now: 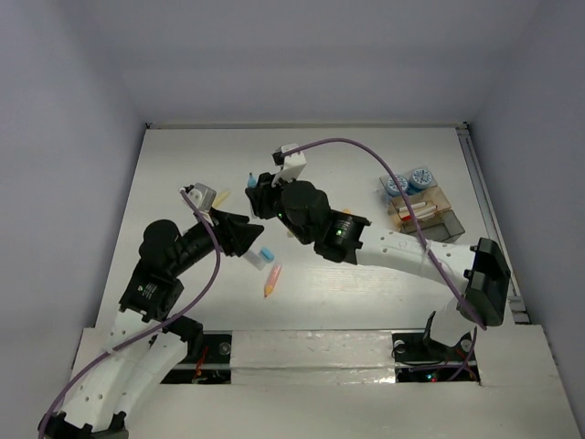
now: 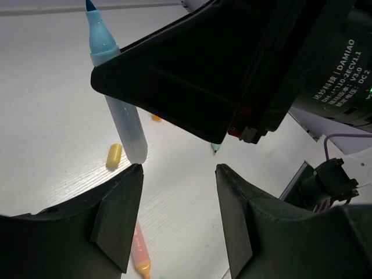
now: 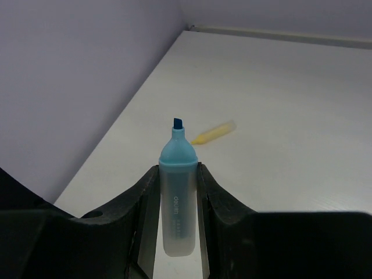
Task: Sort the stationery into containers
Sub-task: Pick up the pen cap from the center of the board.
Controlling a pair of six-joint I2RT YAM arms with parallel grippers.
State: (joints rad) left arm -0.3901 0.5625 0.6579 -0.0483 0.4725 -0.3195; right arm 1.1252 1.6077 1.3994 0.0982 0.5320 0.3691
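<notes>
White counter (image 1: 366,146), pale lilac walls on three sides. Nearest the near edge, left of centre, lies one orange pen (image 1: 271,279), its long axis running roughly near to far. Just beyond it sits one short blue stub (image 1: 266,254), close to the left claw (image 2: 178,171). That claw's jaws stand apart with the orange pen in view on the counter between them.

Next, over the middle of the counter and left of centre, the right claw (image 3: 177,174) is clamped on one highlighter (image 3: 176,160). The highlighter has a frosted, pale barrel, a light-blue shoulder and a bare dark-blue chisel tip. Its long axis runs across the claw, with the tip pointing up and toward the far edge. I cannot tell whether its rear end touches the counter.

One short yellow stub (image 2: 114,156) lies flat on the counter. One yellow pen (image 3: 215,132), blurred, lies beyond the tip.

Toward the right edge, well apart from all of this, a clear grey tray (image 1: 446,225) and a wood-coloured tray (image 1: 430,199) sit together. Two round blue-and-white pots (image 1: 395,186) stand just behind them.
</notes>
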